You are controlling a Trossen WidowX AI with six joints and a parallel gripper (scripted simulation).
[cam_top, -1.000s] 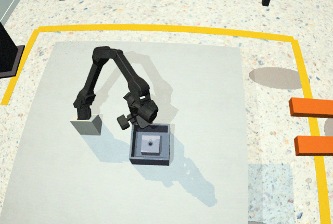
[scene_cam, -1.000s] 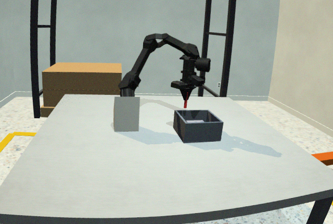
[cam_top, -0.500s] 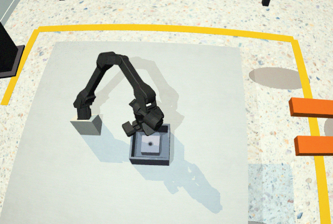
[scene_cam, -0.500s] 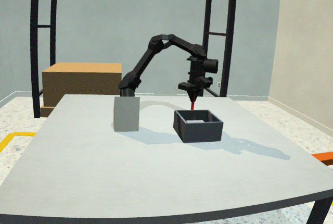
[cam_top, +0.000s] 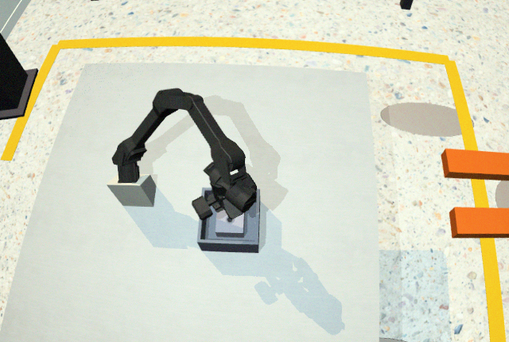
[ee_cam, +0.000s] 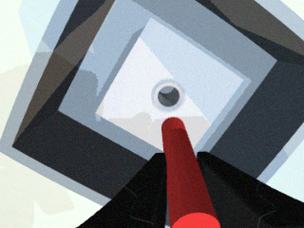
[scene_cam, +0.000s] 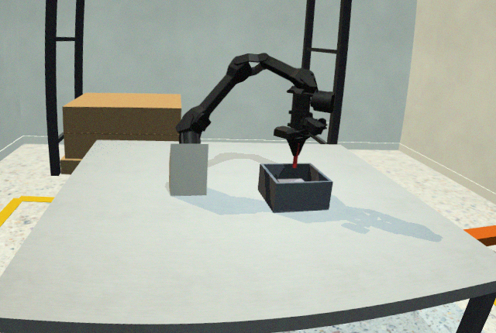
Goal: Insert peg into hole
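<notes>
One hole (ee_cam: 167,95), wrist view only.

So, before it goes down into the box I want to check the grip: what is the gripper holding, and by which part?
The gripper is shut on the red cylindrical peg, its black fingers clamping the upper part; the lower end hangs free.

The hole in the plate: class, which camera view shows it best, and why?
The wrist view: the hole sits plain in the pale plate, just beyond the red peg in the hand. The top view hides it behind the arm; the exterior view hides it behind the box wall.
</notes>
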